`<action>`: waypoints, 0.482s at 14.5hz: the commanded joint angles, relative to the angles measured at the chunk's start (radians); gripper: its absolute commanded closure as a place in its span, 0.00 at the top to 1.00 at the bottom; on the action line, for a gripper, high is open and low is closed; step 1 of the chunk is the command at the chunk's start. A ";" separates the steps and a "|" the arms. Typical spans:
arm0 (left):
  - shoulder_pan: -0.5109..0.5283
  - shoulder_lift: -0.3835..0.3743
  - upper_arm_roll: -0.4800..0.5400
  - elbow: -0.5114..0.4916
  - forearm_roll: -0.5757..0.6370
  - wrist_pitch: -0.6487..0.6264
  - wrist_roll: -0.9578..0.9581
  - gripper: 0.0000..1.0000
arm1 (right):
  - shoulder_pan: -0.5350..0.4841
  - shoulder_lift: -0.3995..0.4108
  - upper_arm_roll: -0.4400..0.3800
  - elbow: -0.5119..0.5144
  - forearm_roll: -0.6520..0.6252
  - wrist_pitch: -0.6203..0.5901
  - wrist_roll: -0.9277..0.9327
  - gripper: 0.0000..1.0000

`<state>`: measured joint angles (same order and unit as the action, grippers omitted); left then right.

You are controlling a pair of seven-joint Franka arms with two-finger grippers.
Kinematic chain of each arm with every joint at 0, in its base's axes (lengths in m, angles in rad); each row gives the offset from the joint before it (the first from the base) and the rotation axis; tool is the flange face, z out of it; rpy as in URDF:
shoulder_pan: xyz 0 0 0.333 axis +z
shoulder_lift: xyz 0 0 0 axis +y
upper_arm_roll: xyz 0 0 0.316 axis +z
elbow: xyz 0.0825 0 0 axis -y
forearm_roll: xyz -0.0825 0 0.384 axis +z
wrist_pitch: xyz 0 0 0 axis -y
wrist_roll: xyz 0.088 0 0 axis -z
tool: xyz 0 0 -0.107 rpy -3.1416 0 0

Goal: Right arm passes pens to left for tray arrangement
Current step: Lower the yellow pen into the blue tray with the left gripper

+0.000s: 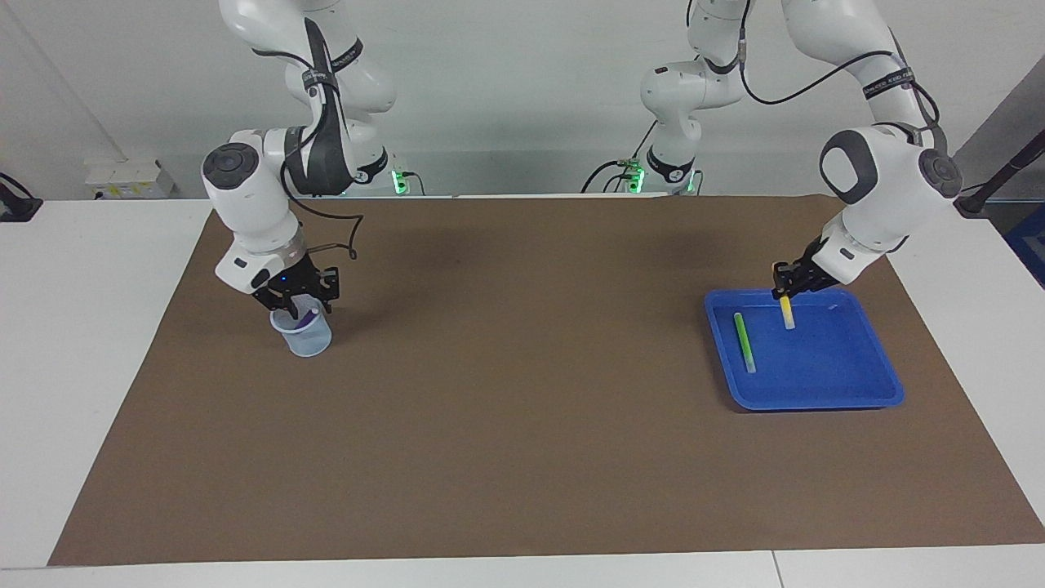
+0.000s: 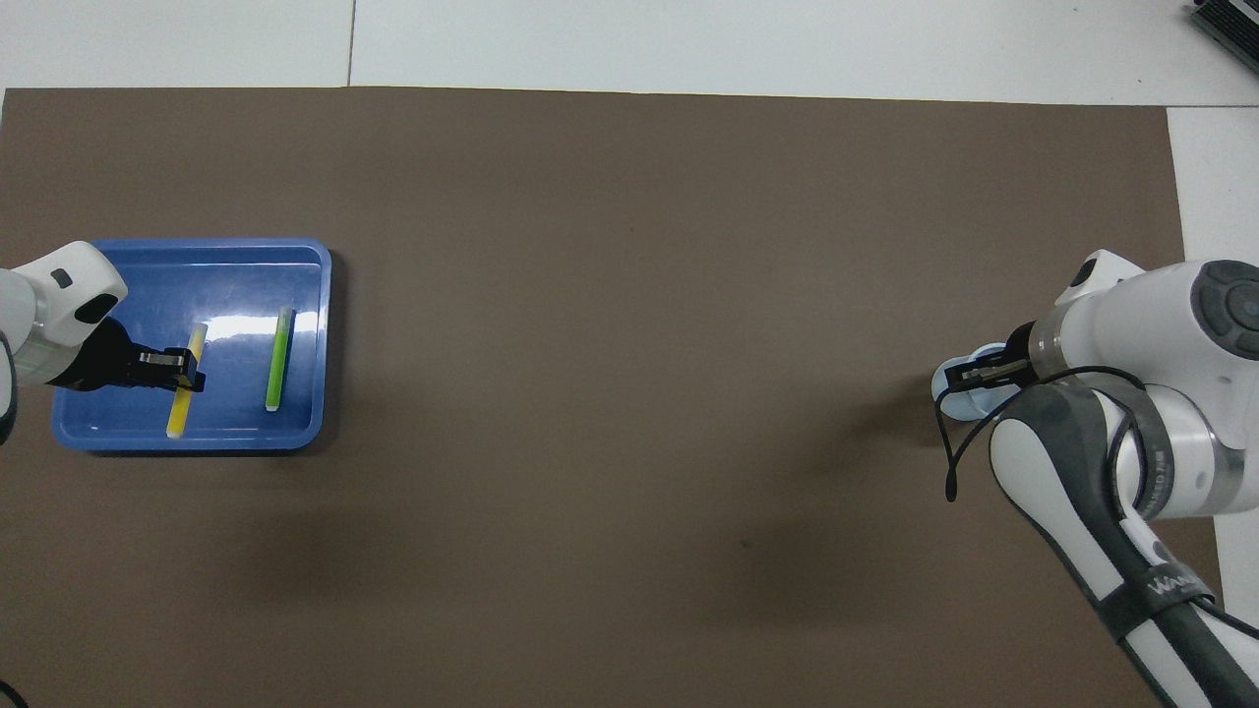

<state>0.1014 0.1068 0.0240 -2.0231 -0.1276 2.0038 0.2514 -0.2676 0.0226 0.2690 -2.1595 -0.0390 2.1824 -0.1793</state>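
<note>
Both arms white, jointed, with dark grey joint caps and black banded cables; right arm (image 1: 245,200) has a silver wrist ring, black clawed gripper and loose cable loop; left arm (image 1: 886,175) a smaller plain black gripper.

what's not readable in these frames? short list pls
- Whether the yellow pen touches the blue tray floor: neither view settles it; the left pincer, shut on the pen, covers its upper end.
- Right pincer's distance from the purple pen: facing view too small; overhead, the wrist hides it.
- Most of the cup: overhead, covered by the right arm.
</note>
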 commanded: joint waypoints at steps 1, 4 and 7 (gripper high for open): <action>0.011 0.053 -0.009 -0.002 0.023 0.073 0.019 0.00 | -0.028 0.000 0.013 -0.008 -0.019 0.007 -0.023 0.57; 0.012 0.103 -0.009 0.000 0.023 0.133 0.022 0.00 | -0.028 0.000 0.015 -0.008 -0.019 0.004 -0.023 0.57; 0.014 0.142 -0.009 -0.002 0.025 0.190 0.035 0.00 | -0.028 0.000 0.015 -0.008 -0.019 0.004 -0.025 0.55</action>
<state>0.1016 0.2271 0.0234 -2.0243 -0.1235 2.1531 0.2698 -0.2781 0.0228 0.2702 -2.1618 -0.0390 2.1822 -0.1858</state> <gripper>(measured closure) 0.811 0.414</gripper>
